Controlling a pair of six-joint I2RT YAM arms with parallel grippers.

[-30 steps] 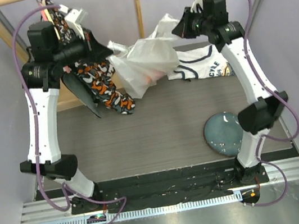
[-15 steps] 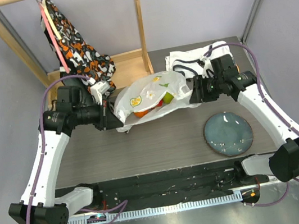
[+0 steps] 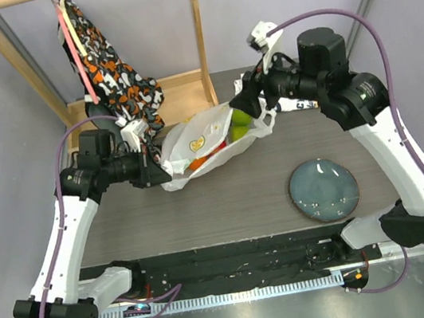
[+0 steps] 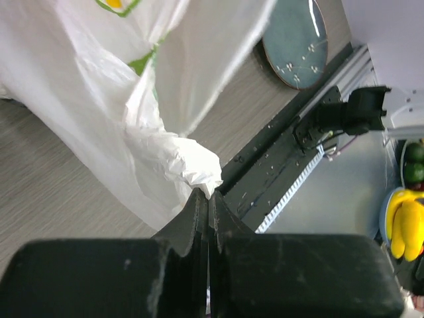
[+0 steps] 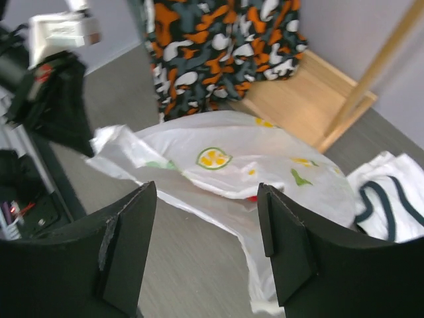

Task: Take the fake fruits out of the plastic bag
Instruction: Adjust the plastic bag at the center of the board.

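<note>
- Bag (image 3: 201,140) is laid across the rear of the table (image 3: 226,197), with the fruits (image 3: 238,128) still inside and seen through the open mouth.
- Its left corner is pinched tight by the left gripper (image 4: 207,196).
- The right gripper (image 5: 205,192) is held spread wide above the bag, grasping nothing.
- Loose plastic should be seized, not fruit, and lifted gently so the thin film is not torn.

No writing, label, brand or number is legible in any view.
</note>
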